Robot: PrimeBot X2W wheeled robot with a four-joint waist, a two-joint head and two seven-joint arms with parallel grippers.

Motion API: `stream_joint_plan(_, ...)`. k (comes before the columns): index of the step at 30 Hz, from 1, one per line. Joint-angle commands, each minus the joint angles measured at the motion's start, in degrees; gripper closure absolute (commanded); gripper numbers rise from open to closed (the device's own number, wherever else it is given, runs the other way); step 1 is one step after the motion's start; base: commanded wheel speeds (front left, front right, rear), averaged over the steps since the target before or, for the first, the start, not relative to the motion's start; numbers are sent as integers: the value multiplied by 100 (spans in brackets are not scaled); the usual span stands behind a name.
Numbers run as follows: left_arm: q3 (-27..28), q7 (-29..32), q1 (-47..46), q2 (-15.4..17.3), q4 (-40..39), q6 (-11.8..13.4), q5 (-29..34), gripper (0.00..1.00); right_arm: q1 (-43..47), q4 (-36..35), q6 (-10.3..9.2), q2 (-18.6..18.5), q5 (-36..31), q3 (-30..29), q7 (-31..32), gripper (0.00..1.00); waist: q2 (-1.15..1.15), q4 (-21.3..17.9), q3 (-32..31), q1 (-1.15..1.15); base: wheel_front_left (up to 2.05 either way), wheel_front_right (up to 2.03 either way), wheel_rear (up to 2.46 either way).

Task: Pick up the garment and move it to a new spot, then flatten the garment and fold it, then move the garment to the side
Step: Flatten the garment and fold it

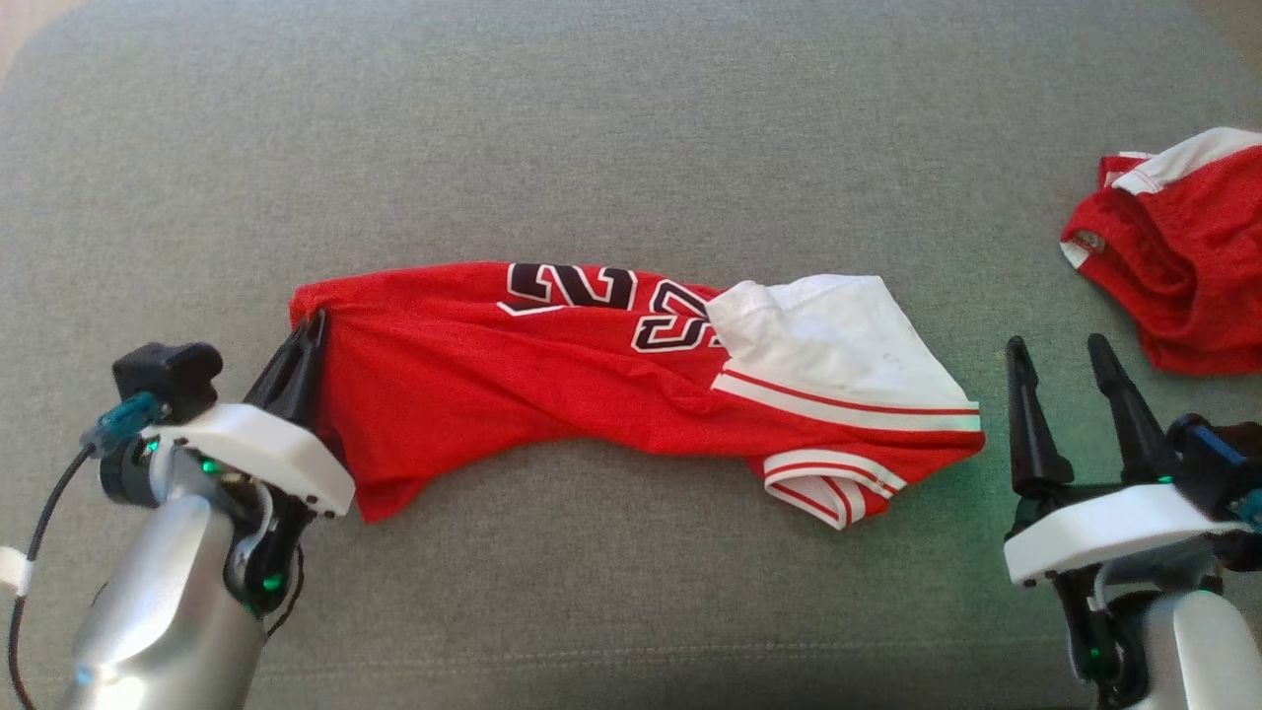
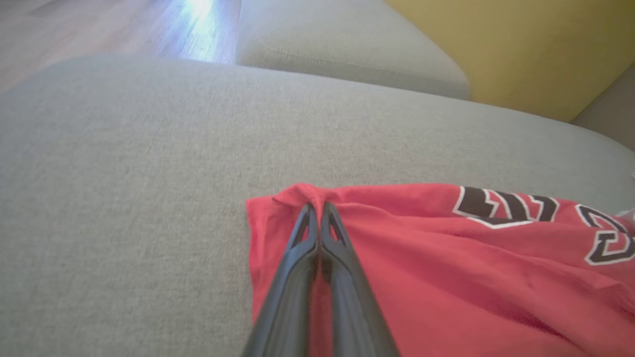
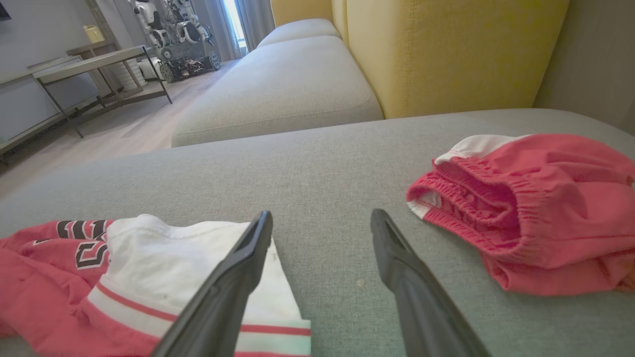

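Left wrist view: your left gripper (image 2: 320, 207) is clamping shut on the jersey (image 2: 446, 267) edge; right gripper (image 1: 1057, 347) is hovering wide open, empty. Grab the far end before lifting.

Across the middle of the cushion (image 1: 592, 128), garment (image 1: 552, 394) stretched left to right; left end effector (image 1: 308, 330) at its left end, touching the cloth; right end effector (image 1: 1057, 347) just beyond its right end, apart; shorts (image 1: 1183, 276) farther right and farther back
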Motion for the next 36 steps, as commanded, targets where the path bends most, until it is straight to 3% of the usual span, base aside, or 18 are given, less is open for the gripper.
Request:
stream_joint_plan(1, 155, -104, -163, 258, -287, 71, 78, 100, -218, -199, 21, -29, -13, 64, -51, 0, 0, 32, -28, 0, 0, 0, 0)
stream_joint_plan(10, 83, -70, 204, 292, -1138, 365, 178, 100, -653, -51, 21, -165, 14, -95, 382, 0, 0, 243, 17, 0, 0, 0, 0)
stream_joint_plan(21, -199, -8, -43, 83, -1483, 364, 284, 100, -1614, 1005, 21, -1073, 736, 892, 1591, 0, 0, 693, 403, 0, 0, 0, 0)
stream_joint_plan(29, -299, -74, -142, 6, -1422, 316, 301, 100, -1817, 1503, 21, -1333, 1059, 1309, 2134, 0, 0, 746, 498, 0, 0, 0, 0)
stream_joint_plan(30, -303, -83, -151, 4, -1416, 312, 300, 100, -1838, 1536, 21, -1344, 1081, 1327, 2130, 13, 0, 743, 510, 0, 0, 0, 0)
stream_joint_plan(31, -308, -93, -160, 3, -1409, 309, 301, 100, -1857, 1567, 21, -1353, 1099, 1344, 2119, 53, 0, 740, 521, 0, 0, 0, 0)
stream_joint_plan(33, -314, -113, -175, 0, -1397, 307, 302, 100, -1887, 1604, 21, -1354, 1163, 1363, 2054, 100, 0, 735, 537, 0, 0, 0, 0)
stream_joint_plan(36, -315, -151, -182, 1, -1379, 311, 306, 100, -1898, 1642, 21, -1356, 1245, 1367, 1907, 100, 0, 718, 533, 0, 0, 0, 0)
